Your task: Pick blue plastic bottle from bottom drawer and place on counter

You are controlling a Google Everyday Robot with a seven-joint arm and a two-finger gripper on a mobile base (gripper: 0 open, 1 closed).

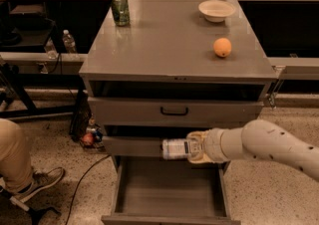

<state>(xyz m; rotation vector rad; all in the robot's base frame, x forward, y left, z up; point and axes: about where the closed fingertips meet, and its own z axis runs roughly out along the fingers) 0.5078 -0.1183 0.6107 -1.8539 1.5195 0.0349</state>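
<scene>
My gripper [195,148] reaches in from the right and is shut on the blue plastic bottle [175,149], which lies sideways with its white label showing. It holds the bottle in the air above the open bottom drawer [169,189], in front of the middle drawer's face. The bottom drawer is pulled out and its grey tray shows nothing inside. The counter [169,40] is well above the bottle.
On the counter stand a green can [119,8] at the back left, a white bowl [216,10] at the back right and an orange [222,47] on the right. A person's leg and shoe [25,179] are at the lower left. Clear water bottles [69,42] stand behind at the left.
</scene>
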